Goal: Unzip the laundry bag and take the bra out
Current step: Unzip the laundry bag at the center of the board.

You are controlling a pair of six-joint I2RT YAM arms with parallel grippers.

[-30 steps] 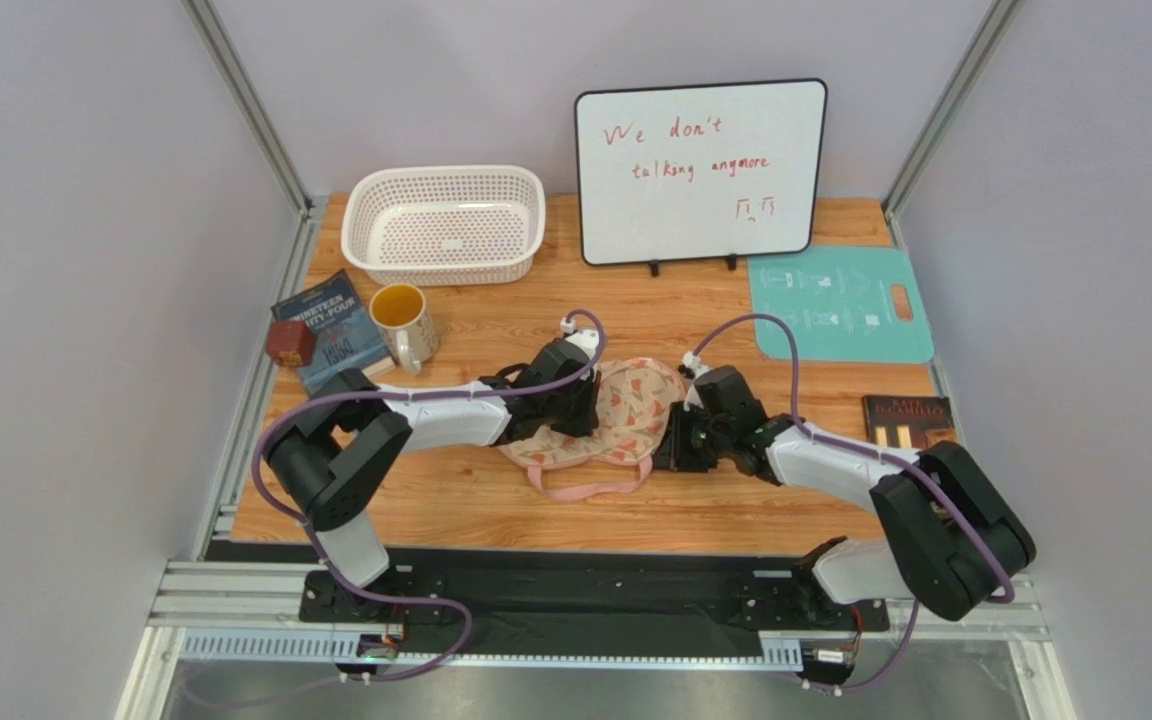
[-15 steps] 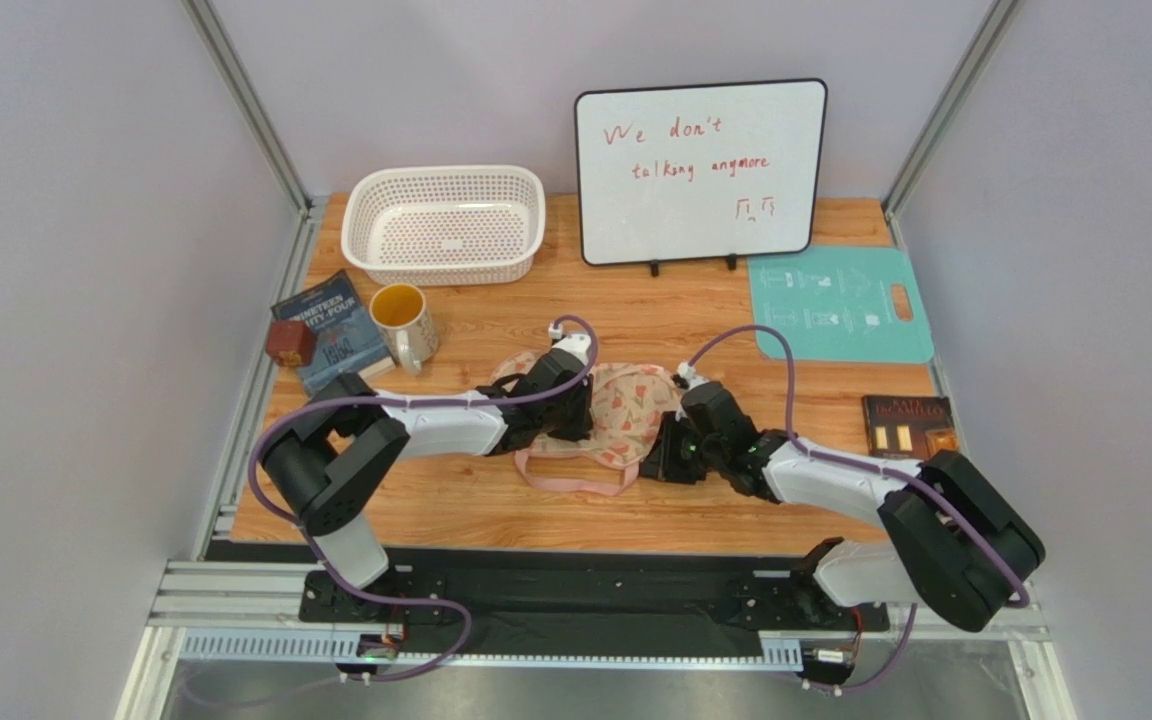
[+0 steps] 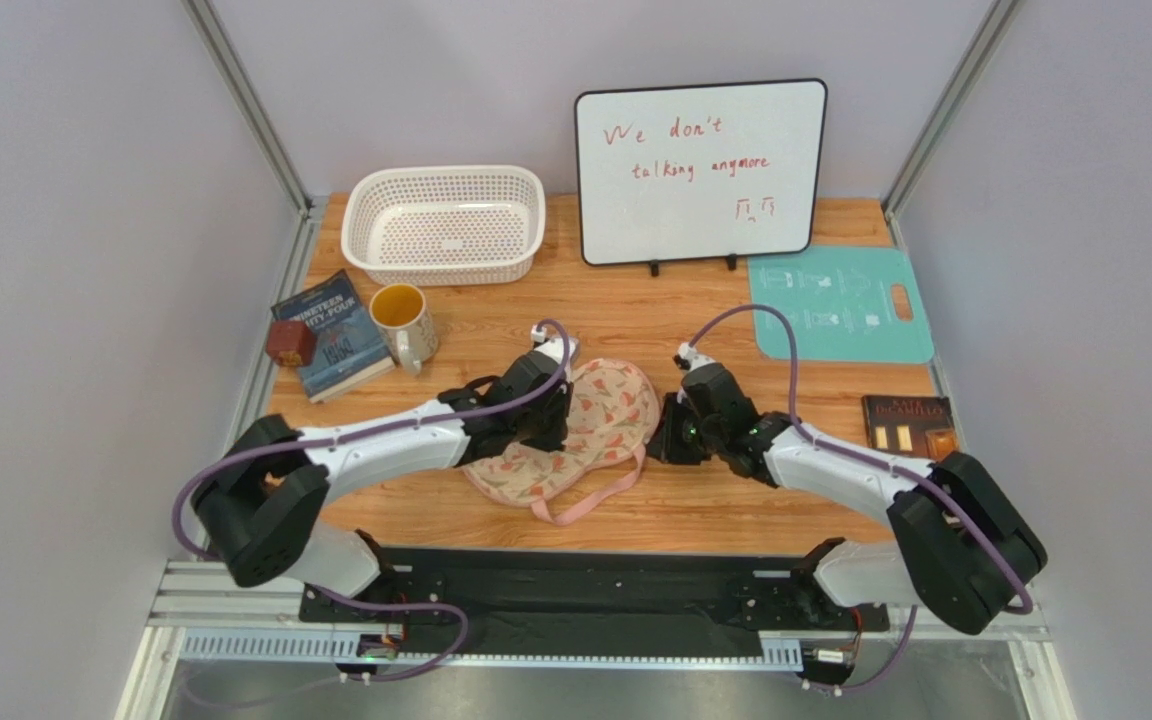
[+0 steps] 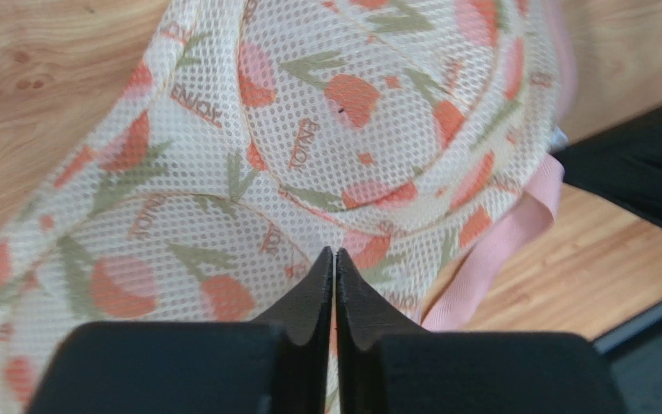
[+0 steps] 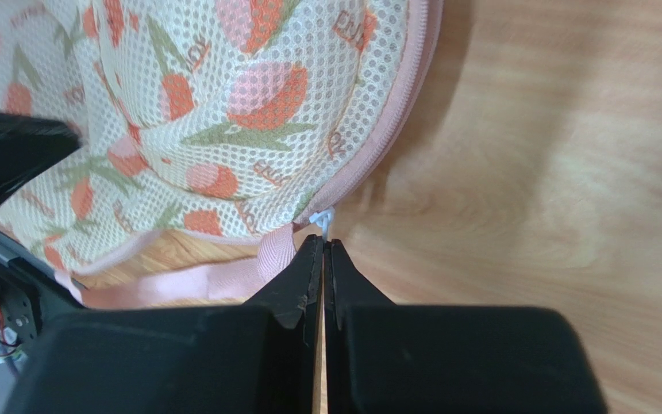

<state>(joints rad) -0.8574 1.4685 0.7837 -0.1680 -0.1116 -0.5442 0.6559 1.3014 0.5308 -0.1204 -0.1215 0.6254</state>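
Observation:
The laundry bag [image 3: 605, 420] is a cream mesh pouch with a red and green print, lying mid-table between both arms. My left gripper [image 3: 549, 432] sits on its left side. In the left wrist view that gripper [image 4: 334, 253] is shut, pinching the mesh of the laundry bag [image 4: 308, 129] at the seam between its lobes. My right gripper [image 3: 662, 441] is at the bag's right edge. In the right wrist view it [image 5: 323, 241] is shut on the small pale zipper pull [image 5: 324, 220] at the end of the pink zipper trim [image 5: 395, 112]. A pink strap [image 3: 597, 492] trails toward me. The bra is hidden.
A white perforated basket [image 3: 444, 222] and a whiteboard [image 3: 699, 170] stand at the back. A mug [image 3: 403, 324], a book [image 3: 330, 333] and a brown block [image 3: 291, 342] are at the left. A teal board [image 3: 838, 305] and a dark book [image 3: 908, 425] lie on the right.
The left arm has swung out to the left, and the bag has shifted left and turned with the gripper. The right gripper has stayed at the bag's edge.

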